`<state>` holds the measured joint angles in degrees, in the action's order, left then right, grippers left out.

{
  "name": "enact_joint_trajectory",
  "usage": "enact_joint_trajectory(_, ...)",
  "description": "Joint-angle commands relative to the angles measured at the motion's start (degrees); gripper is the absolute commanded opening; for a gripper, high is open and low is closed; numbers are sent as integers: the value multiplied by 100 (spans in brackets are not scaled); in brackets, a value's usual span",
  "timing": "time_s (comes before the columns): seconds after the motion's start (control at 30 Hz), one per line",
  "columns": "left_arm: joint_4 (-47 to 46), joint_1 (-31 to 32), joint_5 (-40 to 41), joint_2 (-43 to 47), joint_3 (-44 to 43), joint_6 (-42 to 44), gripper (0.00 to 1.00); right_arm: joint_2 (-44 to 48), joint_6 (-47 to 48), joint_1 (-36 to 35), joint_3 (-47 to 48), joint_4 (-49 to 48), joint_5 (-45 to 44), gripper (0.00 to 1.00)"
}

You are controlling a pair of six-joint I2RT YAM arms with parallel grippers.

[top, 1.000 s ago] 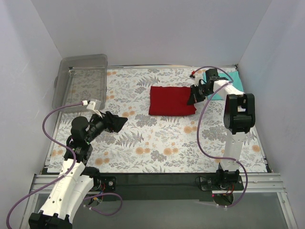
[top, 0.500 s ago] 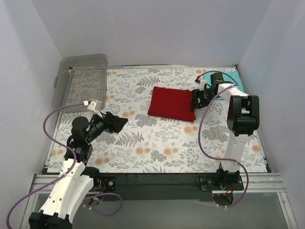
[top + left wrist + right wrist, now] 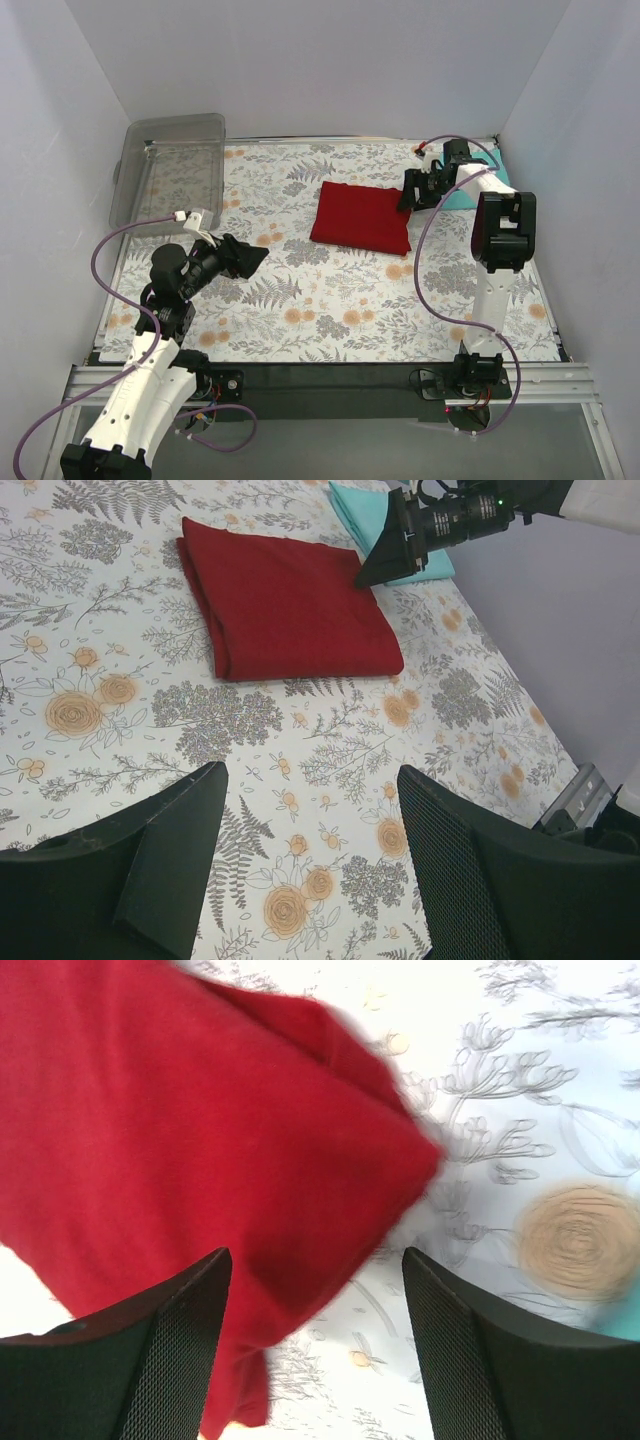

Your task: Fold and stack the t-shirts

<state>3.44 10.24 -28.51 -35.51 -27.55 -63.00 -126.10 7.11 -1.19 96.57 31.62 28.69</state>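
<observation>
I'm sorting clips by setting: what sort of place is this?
Probably a lab test booth: plain white walls enclose a floral-covered table, with a left arm and right arm bolted at its edge.

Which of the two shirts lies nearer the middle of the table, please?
The red shirt, folded flat near the middle of the table; the teal shirt lies in the far right corner.

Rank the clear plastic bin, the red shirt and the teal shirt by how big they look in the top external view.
1. clear plastic bin: largest outline.
2. red shirt: folded, clearly smaller than the bin.
3. teal shirt: smallest as seen, but the right arm hides much of it, so only its visible part is ranked.
</observation>
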Motion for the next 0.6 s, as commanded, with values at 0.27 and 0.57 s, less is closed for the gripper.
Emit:
enact_joint_trajectory(0.27, -37, -22, -14, -106, -128, 95, 64, -450, -580, -451, 177, 29, 612, 60)
enact_joint_trajectory(0.57, -19, -22, 4, -79, -136, 60, 64, -722, -676, -593, 397, -33, 180, 21)
